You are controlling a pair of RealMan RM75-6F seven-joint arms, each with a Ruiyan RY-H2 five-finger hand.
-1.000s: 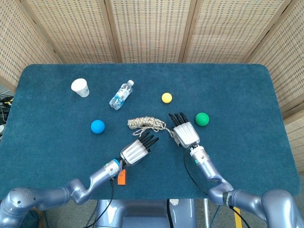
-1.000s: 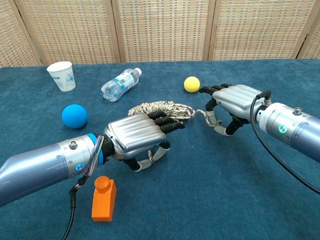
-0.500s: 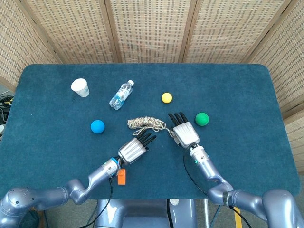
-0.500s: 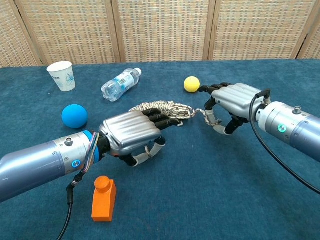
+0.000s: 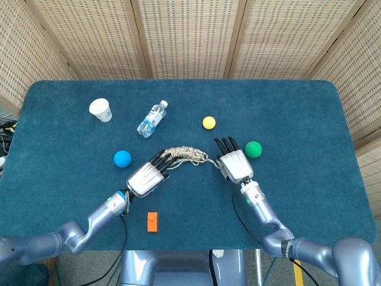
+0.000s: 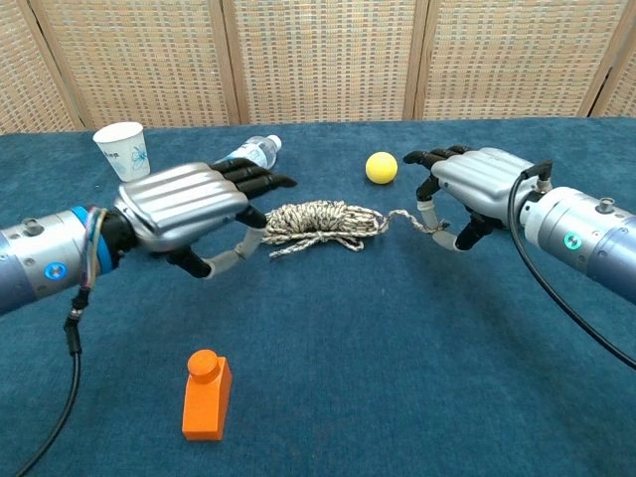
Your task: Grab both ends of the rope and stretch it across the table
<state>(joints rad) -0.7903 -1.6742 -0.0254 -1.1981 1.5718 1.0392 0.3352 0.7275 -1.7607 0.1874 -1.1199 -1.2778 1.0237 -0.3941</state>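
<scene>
The rope [image 5: 184,155] lies as a coiled, speckled bundle [image 6: 320,219] in the middle of the blue table [image 5: 309,196]. My left hand [image 5: 146,177] hovers at the bundle's left end with its fingers [image 6: 253,179] stretched out flat above it. Its thumb tip touches the rope there, and nothing is gripped. A thin strand [image 6: 405,217] runs from the bundle's right side to my right hand [image 6: 475,187]. That hand [image 5: 234,164] pinches the strand's end between thumb and finger.
A yellow ball [image 6: 381,167] sits just behind the right hand, and a green ball [image 5: 253,149] to its right. A water bottle [image 5: 152,118], a white cup [image 6: 123,150] and a blue ball [image 5: 122,158] lie on the left. An orange block [image 6: 206,395] stands near the front edge.
My left hand has swung left and away from me, from in front of the bundle to its left end. The right hand has shifted slightly right, and the strand has followed it.
</scene>
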